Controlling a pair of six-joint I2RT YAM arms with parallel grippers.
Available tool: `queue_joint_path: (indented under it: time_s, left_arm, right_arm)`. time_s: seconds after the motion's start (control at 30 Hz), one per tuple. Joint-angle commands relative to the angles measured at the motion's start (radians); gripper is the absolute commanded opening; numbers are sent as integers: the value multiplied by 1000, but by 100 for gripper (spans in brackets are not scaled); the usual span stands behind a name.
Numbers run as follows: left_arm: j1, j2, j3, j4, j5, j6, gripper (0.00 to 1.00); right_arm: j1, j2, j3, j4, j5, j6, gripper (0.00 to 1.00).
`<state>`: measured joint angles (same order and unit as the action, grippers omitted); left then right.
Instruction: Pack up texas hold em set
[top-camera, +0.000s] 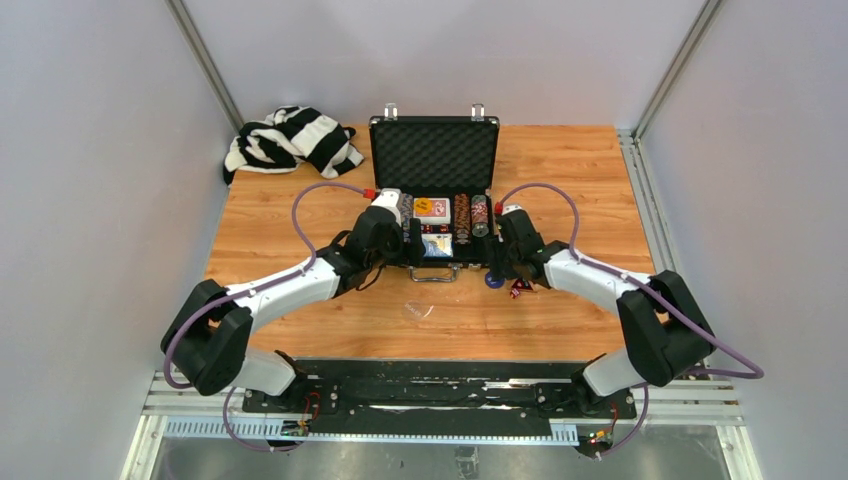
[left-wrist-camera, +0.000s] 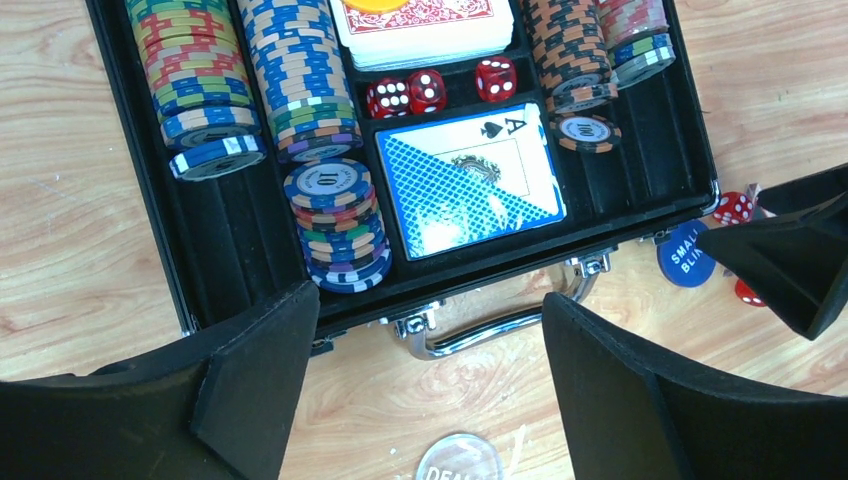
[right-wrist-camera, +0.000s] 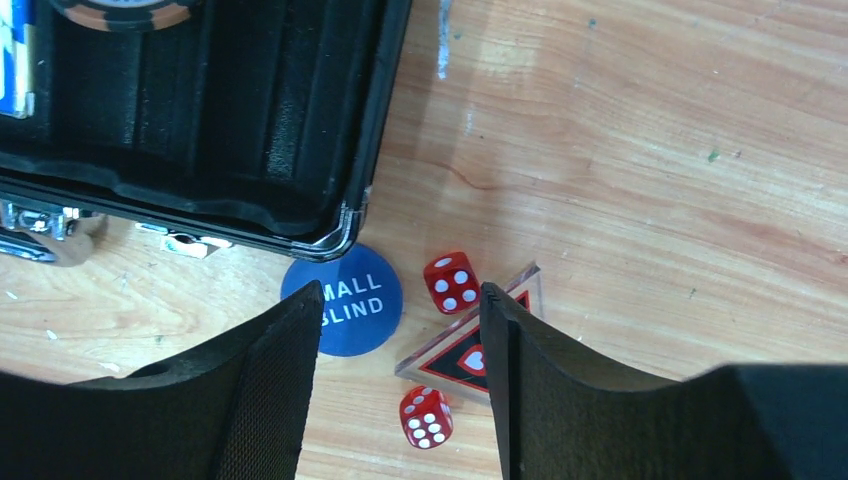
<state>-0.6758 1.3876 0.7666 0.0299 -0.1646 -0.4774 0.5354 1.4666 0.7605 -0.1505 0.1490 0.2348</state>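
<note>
Small black foam-lined briefcase (top-camera: 433, 155) open at the middle of the light wooden desk (top-camera: 260, 220), lid upright at the far side, silver handle (left-wrist-camera: 500, 325) facing the arms. Inside: rows of multicoloured poker chips (left-wrist-camera: 300, 80) at left and right, red-backed card deck (left-wrist-camera: 420, 25) with a yellow-orange disc (top-camera: 423, 207) on top, three red dice (left-wrist-camera: 430, 90) in the slot beside it, blue-backed card deck (left-wrist-camera: 470, 180) nearest the handle. Left gripper (left-wrist-camera: 430, 390) spread wide and empty by the case's near edge, handle showing between its fingers in the wrist view. Clear round dealer button (left-wrist-camera: 458, 460) on the desk just in front of the handle. Right gripper (right-wrist-camera: 400, 390) likewise apart, holding nothing, over the desk at the case's near right corner. Beneath it, outside the case: blue round "SMALL BLIND" button (right-wrist-camera: 345, 290) just beside the corner, two more red dice (right-wrist-camera: 451, 281), and a clear triangular piece with red hearts (right-wrist-camera: 470, 345), partly hidden by one finger, contact impossible to tell. Black-and-white striped cloth (top-camera: 290, 138) crumpled at the desk's far left
</note>
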Motion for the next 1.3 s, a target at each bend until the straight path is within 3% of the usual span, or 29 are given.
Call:
queue_joint_path:
  time_s: [0.0,0.43,0.67,0.9,1.27]
  left_arm:
    - [-4,7,6,33,7,13,86]
    - [-4,24,2,53,17,-10,83]
    - [-4,25,1,53,13,-10,82]
    - [-4,37,8,57,32,-14,81]
    - [-4,40,7,59,37,-18,80]
  right_arm:
    - [-41,2,-13,-8,-9,18,57]
    - [-76,83,-30,37,-25,18,50]
    - [-78,67,-34,36,-33,21,33]
    - [-79,8,-47,27,-31,15,45]
    - [-80,35,-49,50,-28,11,35]
